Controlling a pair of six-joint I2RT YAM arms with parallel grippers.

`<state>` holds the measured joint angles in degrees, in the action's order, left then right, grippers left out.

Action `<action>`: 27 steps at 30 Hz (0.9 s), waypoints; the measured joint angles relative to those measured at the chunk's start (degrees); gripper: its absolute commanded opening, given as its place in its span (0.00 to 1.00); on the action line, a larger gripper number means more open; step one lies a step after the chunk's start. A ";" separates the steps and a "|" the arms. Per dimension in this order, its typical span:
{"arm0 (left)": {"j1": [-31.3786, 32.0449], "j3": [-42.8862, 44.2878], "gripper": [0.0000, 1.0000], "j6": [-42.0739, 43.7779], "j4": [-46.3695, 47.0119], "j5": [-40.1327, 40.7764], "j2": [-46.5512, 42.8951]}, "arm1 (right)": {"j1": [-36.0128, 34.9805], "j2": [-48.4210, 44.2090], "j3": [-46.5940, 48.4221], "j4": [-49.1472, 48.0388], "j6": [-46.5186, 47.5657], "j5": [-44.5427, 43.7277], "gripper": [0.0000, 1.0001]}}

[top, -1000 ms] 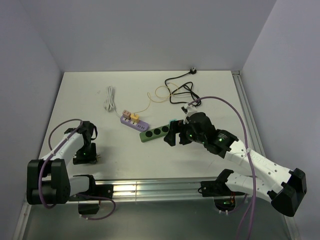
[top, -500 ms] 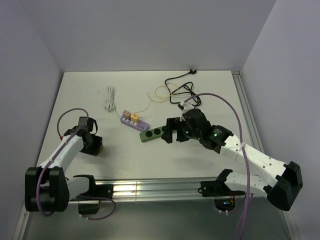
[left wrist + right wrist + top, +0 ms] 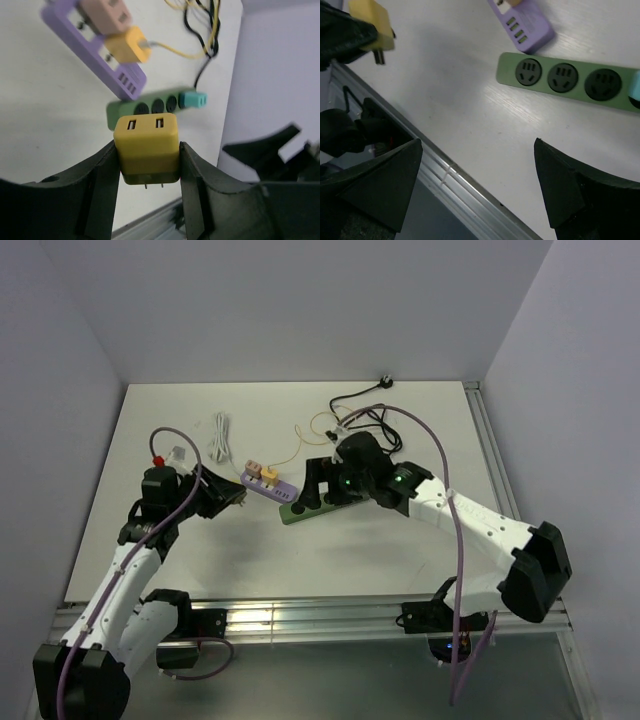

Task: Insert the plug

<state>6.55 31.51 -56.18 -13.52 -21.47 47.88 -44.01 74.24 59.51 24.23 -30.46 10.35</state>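
Note:
My left gripper (image 3: 147, 150) is shut on a yellow two-port USB charger plug (image 3: 146, 147), prongs pointing away from the camera, held above the table just left of the strips (image 3: 228, 497). A green power strip (image 3: 150, 107) with three empty sockets and a teal plug (image 3: 192, 99) at its end lies ahead of it. My right gripper (image 3: 477, 185) is open and empty, hovering over the green strip's near side (image 3: 565, 80); in the top view it is at the strip's middle (image 3: 318, 490). The held plug also shows in the right wrist view (image 3: 372, 22).
A purple power strip (image 3: 268, 483) with a pink plug (image 3: 107, 12) and a yellow plug (image 3: 131, 44) lies just left of the green strip (image 3: 297, 510). Black and yellow cables (image 3: 360, 425) coil behind. A white cable (image 3: 218, 438) lies at back left. A metal rail (image 3: 300, 615) edges the table front.
My left arm rose from the table's left side and swung right toward the strips, carrying the yellow plug. My right gripper moved left along the green strip.

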 measured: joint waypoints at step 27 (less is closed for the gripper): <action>29.64 17.44 0.00 26.16 -10.32 -0.96 2.10 | 6.29 13.88 22.18 18.01 -0.11 27.50 0.88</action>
<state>36.18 48.95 -30.02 -23.83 -22.44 49.98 -37.71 88.12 81.69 42.24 -30.57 37.85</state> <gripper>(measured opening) 0.504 0.883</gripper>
